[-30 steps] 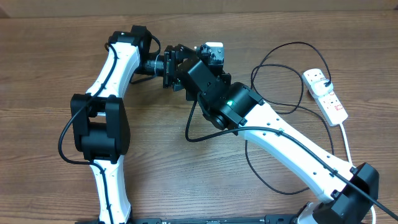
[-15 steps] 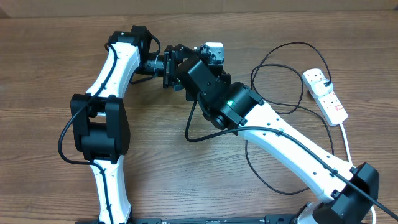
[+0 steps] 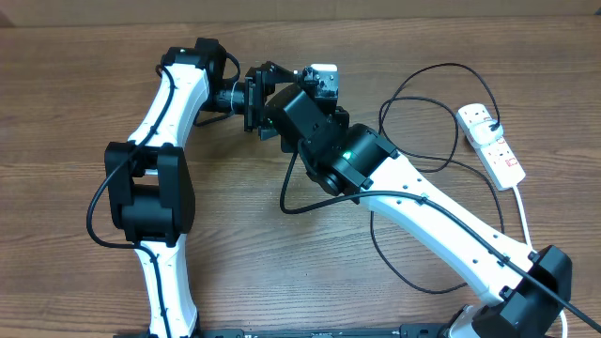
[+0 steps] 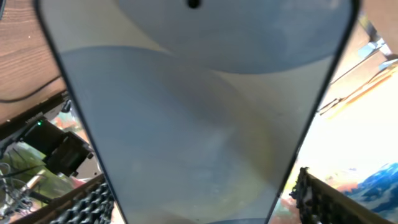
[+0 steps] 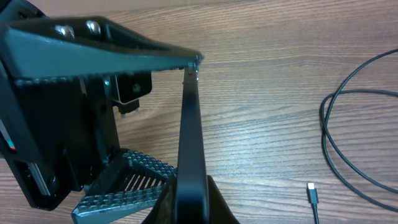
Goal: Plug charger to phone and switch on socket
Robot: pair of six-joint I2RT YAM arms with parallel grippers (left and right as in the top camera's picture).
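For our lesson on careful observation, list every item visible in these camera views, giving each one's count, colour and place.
phone: one, light blue-grey screen, held between the two grippers
charger: one, thin black cable, looped over the table's right half
connector tip: one, silver, lying free on the wood
socket: one, white strip with red marks, far right of the table
white cord: one, thick, running from the socket toward the near edge
table: one, brown wood
left gripper: one, black, open, a finger on either side of the phone
right gripper: one, black, shut on the phone
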